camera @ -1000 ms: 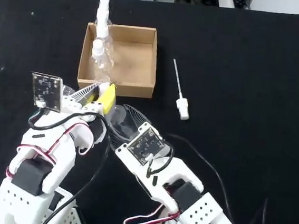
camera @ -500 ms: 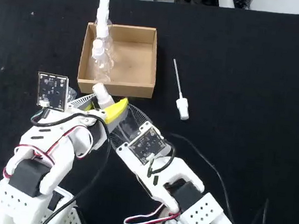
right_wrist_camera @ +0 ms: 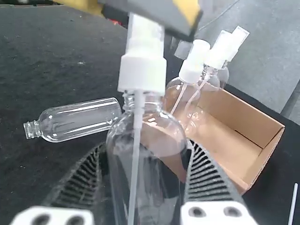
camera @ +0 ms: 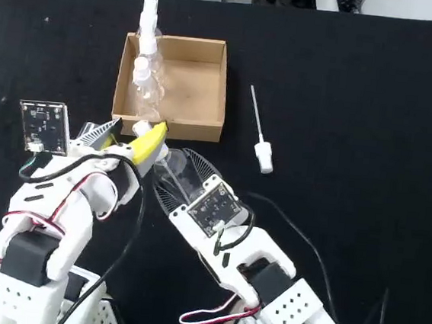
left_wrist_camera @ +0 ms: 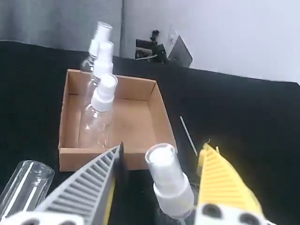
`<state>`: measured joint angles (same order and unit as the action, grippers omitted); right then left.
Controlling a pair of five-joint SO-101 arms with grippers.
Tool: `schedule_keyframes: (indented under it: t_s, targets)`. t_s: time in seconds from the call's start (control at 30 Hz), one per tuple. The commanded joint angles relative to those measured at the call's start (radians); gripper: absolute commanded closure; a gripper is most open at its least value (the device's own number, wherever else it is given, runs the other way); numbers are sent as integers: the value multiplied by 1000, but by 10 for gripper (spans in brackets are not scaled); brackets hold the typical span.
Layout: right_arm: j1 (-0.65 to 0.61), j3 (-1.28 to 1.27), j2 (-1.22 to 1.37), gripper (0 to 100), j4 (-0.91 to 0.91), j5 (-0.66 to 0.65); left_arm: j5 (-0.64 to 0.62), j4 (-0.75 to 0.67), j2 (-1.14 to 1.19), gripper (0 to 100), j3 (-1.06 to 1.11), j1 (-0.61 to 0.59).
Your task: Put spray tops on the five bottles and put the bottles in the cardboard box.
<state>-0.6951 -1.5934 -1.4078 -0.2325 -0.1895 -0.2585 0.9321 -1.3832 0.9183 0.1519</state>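
There are five bottles, five spray tops, one box and two grippers. Farthest left, a bare bottle (left_wrist_camera: 23, 182) lies on its side on the black table (camera: 359, 107), uncapped. Next to it, the left gripper (camera: 137, 128) stands open, the grey jaw on one side and the yellow on the other. A spray top (left_wrist_camera: 168, 176) rises between them with a gap on either side, so the gripper holds nothing. That top sits on the neck of the held bottle (right_wrist_camera: 140, 159), its tube running down inside. The right gripper (right_wrist_camera: 145, 150) is closed on this bottle's body, just in front of the box (camera: 200, 91). Three capped bottles (left_wrist_camera: 96, 117) stand in a row along the box's left side; whether the farthest is inside cannot be told. To the right of the box, a loose top (camera: 263, 155) lies on the table, well apart from both grippers.
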Motion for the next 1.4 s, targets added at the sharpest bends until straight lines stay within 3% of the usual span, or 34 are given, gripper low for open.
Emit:
schedule_keyframes:
  t_s: [0.0,0.17,0.5,1.1,1.37]
  targets:
    - [28,19,-19,905,38,2,-12,3,-11,753,-61,-12]
    - [28,19,-19,906,38,2,-12,3,-14,753,-85,-27]
    - [28,27,-21,906,38,3,-104,-2,-198,755,-67,-251]
    - [20,81,-22,903,40,48,-109,-14,-442,759,272,-277]
    - [14,87,-22,902,40,137,-110,-163,-440,759,406,-271]
